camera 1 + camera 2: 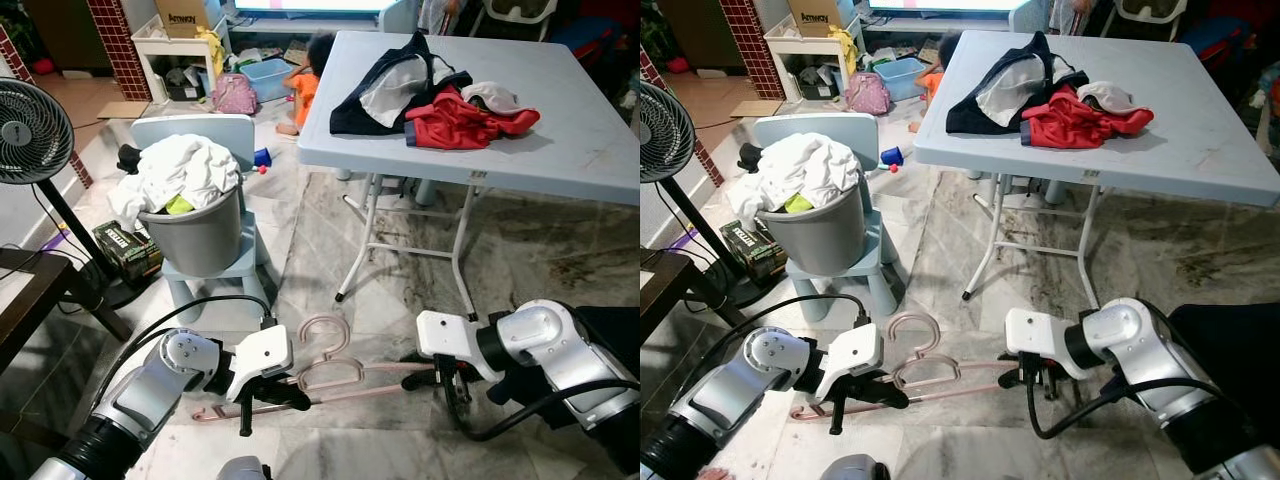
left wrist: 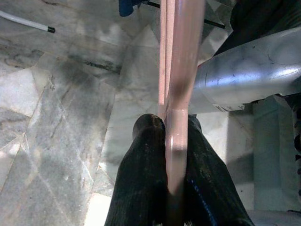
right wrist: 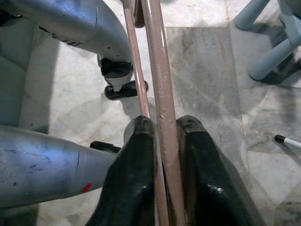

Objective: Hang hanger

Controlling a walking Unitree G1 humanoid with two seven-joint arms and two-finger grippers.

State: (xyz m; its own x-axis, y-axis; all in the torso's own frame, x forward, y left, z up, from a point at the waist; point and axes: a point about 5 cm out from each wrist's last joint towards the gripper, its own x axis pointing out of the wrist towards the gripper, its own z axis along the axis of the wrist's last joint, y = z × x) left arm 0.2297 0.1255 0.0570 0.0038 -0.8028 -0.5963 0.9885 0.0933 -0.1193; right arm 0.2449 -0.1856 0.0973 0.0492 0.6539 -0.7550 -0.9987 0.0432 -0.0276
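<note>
A pink plastic hanger [image 1: 331,374] lies level well above the marble floor in front of me, hook [image 1: 323,334] pointing away. My left gripper [image 1: 268,402] is shut on the hanger's left end. My right gripper [image 1: 437,378] is shut on its right end. In the left wrist view the black fingers [image 2: 143,183] pinch the pink bar [image 2: 181,70]. The right wrist view has the bar [image 3: 157,70] running between the closed fingers [image 3: 136,160], with the other silver arm beyond.
A pale folding table [image 1: 560,140] with a pile of dark, white and red clothes [image 1: 430,100] stands ahead on the right. A grey bin of white laundry [image 1: 185,200] sits on a small blue chair. A fan [image 1: 30,130] and dark table [image 1: 25,300] are at left. A child [image 1: 305,85] sits far back.
</note>
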